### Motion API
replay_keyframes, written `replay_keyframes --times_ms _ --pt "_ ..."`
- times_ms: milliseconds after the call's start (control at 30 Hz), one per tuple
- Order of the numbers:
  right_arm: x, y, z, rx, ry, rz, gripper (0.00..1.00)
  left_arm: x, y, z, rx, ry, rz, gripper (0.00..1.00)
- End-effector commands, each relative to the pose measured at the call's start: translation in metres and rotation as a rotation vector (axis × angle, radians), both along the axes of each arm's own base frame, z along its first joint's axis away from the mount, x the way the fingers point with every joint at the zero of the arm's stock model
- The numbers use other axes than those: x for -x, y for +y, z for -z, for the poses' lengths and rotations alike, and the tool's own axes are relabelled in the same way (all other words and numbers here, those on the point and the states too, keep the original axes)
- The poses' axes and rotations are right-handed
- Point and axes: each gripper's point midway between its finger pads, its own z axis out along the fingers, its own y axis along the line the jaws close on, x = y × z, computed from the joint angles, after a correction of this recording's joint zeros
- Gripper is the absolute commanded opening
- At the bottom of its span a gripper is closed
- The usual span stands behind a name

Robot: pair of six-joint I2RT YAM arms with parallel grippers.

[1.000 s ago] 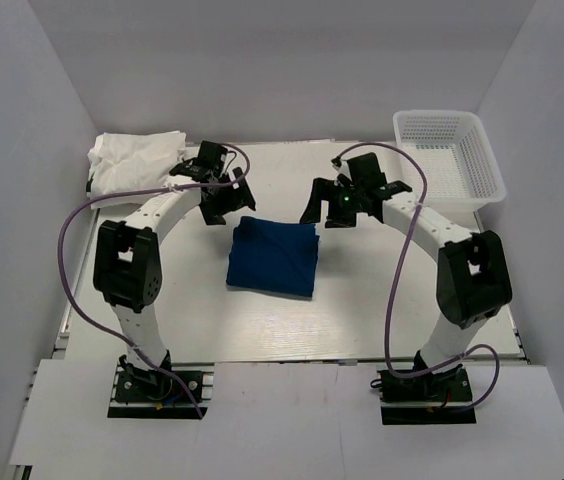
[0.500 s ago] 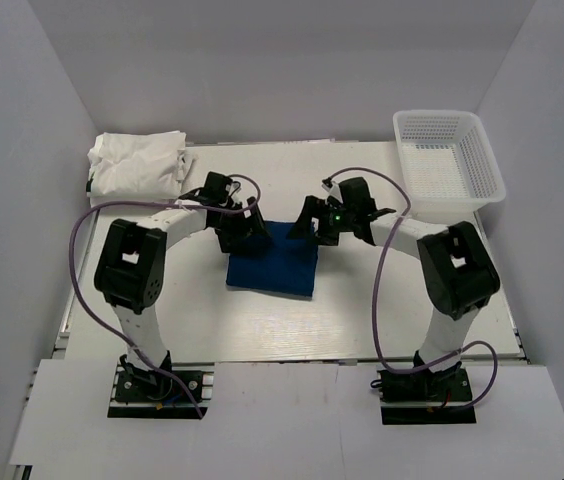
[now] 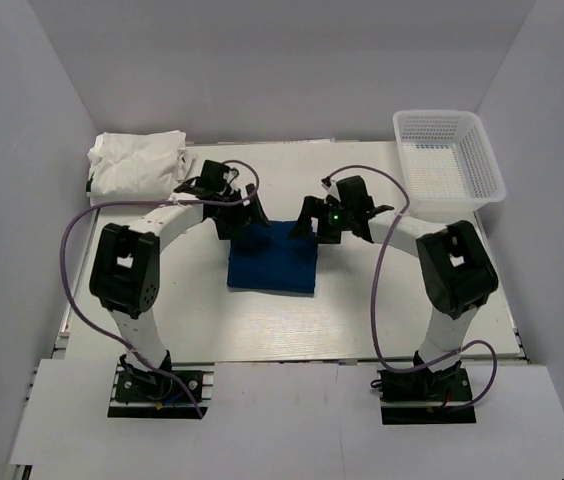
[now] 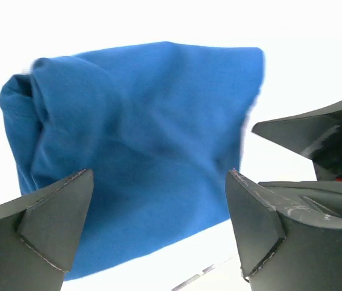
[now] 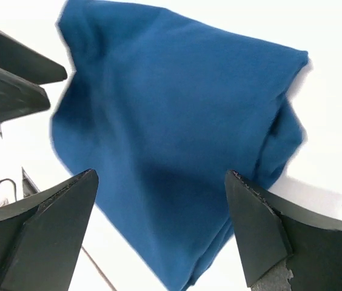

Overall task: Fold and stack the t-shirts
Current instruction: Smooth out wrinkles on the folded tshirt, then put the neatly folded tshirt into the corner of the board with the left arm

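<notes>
A folded navy blue t-shirt (image 3: 274, 258) lies flat at the middle of the table; no chest print shows. It fills the left wrist view (image 4: 134, 145) and the right wrist view (image 5: 177, 139). My left gripper (image 3: 244, 222) is open just above the shirt's far left corner, jaws wide apart and empty (image 4: 159, 212). My right gripper (image 3: 312, 222) is open above the far right corner, empty (image 5: 162, 212). A pile of white t-shirts (image 3: 137, 160) sits at the far left corner of the table.
A white plastic mesh basket (image 3: 448, 165) stands at the far right corner, nothing visible inside. Purple cables loop from both arms. White walls close in the table at the back and sides.
Both grippers came down from the far side of the shirt to its far edge. In the last half second the left gripper shifted slightly back and up; the right hardly moved.
</notes>
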Motion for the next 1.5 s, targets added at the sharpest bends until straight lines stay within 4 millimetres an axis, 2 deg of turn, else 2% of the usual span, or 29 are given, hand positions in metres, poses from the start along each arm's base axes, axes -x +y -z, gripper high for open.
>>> replay_keyframes --times_ms 0,67,100,133,167,200,233,267,300,333,400,433,467,500,533,600,633,733,833,867,900,933,967,1000,1033,1067,1200,1267,1467 --pt "0.009 0.001 -0.059 -0.026 -0.134 -0.038 0.91 -0.001 -0.004 -0.090 0.079 -0.202 0.007 1.00" --pt "0.022 0.003 -0.078 -0.064 -0.157 -0.051 0.91 0.020 -0.007 -0.088 0.135 -0.180 0.025 1.00" --pt "0.038 0.000 -0.071 -0.076 -0.115 -0.053 0.91 0.028 -0.018 -0.095 0.199 -0.203 0.064 1.00" --pt "0.043 0.009 -0.078 -0.113 -0.146 -0.077 0.91 0.047 -0.016 -0.084 0.229 -0.159 0.052 1.00" --pt "0.060 0.007 -0.067 -0.123 -0.095 -0.076 0.91 0.058 -0.020 -0.081 0.269 -0.142 0.072 1.00" --pt "0.067 0.009 -0.067 -0.137 -0.091 -0.086 0.91 0.063 -0.018 -0.073 0.277 -0.133 0.061 1.00" --pt "0.070 0.013 -0.068 -0.153 -0.103 -0.097 0.91 0.074 -0.017 -0.054 0.295 -0.099 0.049 1.00" --pt "0.074 0.011 -0.058 -0.155 -0.077 -0.092 0.91 0.087 -0.020 -0.040 0.312 -0.070 0.067 1.00" --pt "0.077 0.010 -0.052 -0.150 -0.060 -0.094 0.91 0.089 -0.021 -0.037 0.316 -0.056 0.073 1.00" --pt "0.083 0.015 -0.049 -0.150 -0.052 -0.114 0.91 0.095 -0.019 -0.022 0.310 -0.021 0.061 1.00" --pt "0.093 0.014 -0.024 -0.127 0.019 -0.125 0.91 0.100 -0.013 0.006 0.261 0.037 0.038 1.00" --pt "0.094 0.016 -0.019 -0.130 0.031 -0.118 0.91 0.102 -0.009 0.017 0.232 0.069 0.020 1.00" --pt "0.106 0.010 0.004 -0.103 0.087 -0.112 0.91 0.103 -0.004 0.028 0.192 0.087 0.004 1.00" --pt "0.111 0.008 0.017 -0.088 0.121 -0.101 0.91 0.107 0.001 0.038 0.175 0.114 0.001 1.00" --pt "0.108 0.010 0.022 -0.106 0.133 -0.072 0.91 0.109 0.005 0.048 0.161 0.152 -0.012 1.00" --pt "0.119 0.001 0.043 -0.082 0.193 -0.046 0.91 0.125 0.011 0.062 0.137 0.209 -0.012 1.00" --pt "0.118 -0.003 0.050 -0.063 0.206 -0.021 0.91 0.128 0.012 0.062 0.134 0.205 -0.004 1.00" --pt "0.119 -0.010 0.059 -0.017 0.214 0.007 0.91 0.142 0.020 0.064 0.114 0.218 -0.015 1.00" --pt "0.116 -0.010 0.047 -0.023 0.187 -0.003 0.91 0.138 0.026 0.042 0.087 0.156 -0.026 1.00" --pt "0.108 -0.005 0.034 -0.033 0.137 -0.022 0.91 0.132 0.030 0.034 0.060 0.115 -0.031 1.00" --pt "0.107 -0.007 0.026 -0.022 0.124 -0.021 0.91 0.123 0.032 0.011 0.047 0.055 -0.023 1.00" --pt "0.104 -0.006 0.013 -0.028 0.090 -0.025 0.91 0.115 0.036 0.003 0.004 0.011 -0.034 1.00" --pt "0.091 -0.004 -0.009 -0.027 0.011 -0.027 0.91 0.107 0.038 -0.015 -0.011 -0.024 -0.039 1.00" --pt "0.089 -0.003 -0.026 -0.033 -0.023 -0.034 0.91 0.097 0.047 -0.023 -0.049 -0.067 -0.053 1.00" --pt "0.087 -0.004 -0.026 -0.021 -0.037 -0.042 0.91 0.093 0.049 -0.027 -0.069 -0.083 -0.057 1.00" --pt "0.085 -0.005 -0.046 -0.034 -0.088 -0.039 0.91 0.084 0.051 -0.039 -0.085 -0.117 -0.067 1.00" --pt "0.087 -0.016 -0.065 0.005 -0.141 -0.036 0.91 0.078 0.065 -0.025 -0.196 -0.072 -0.074 1.00" --pt "0.088 -0.021 -0.072 0.015 -0.162 -0.031 0.91 0.075 0.071 -0.008 -0.234 -0.021 -0.089 1.00" --pt "0.090 -0.033 -0.083 0.051 -0.205 -0.015 0.91 0.066 0.065 0.013 -0.233 0.006 -0.059 1.00"
